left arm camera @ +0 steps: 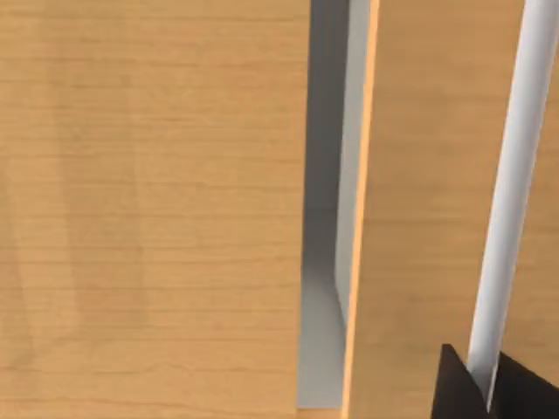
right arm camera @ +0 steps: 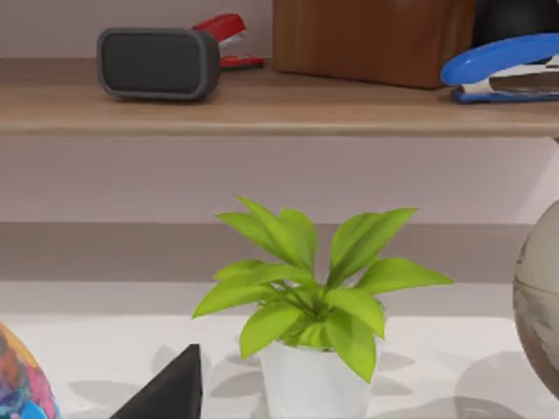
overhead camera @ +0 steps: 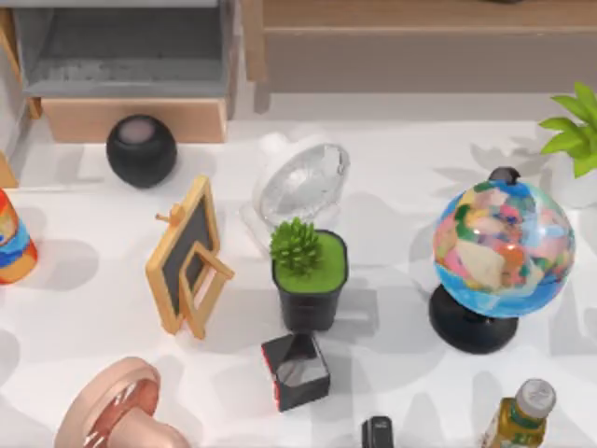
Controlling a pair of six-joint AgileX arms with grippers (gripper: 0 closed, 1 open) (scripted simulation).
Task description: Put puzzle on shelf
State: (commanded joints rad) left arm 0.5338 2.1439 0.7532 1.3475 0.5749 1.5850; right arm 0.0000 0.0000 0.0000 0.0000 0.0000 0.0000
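Along the far edge of the counter, the shelf point(overhead camera: 420, 14) reaches toward the right corner. The right gripper point(right arm camera: 170, 393) faces its board, probably seeking free room for the puzzle. The left gripper point(left arm camera: 458, 393) hangs against light wood. How wide either stands, I cannot tell.

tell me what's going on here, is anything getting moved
Something thin and pale is being held in the left gripper right now. The table is crowded with a globe, a small chalkboard, a black pot with a spiky plant and a black cube with a red edge. The shelf at the back holds a grey speaker and a blue stapler; no puzzle sits on it yet.
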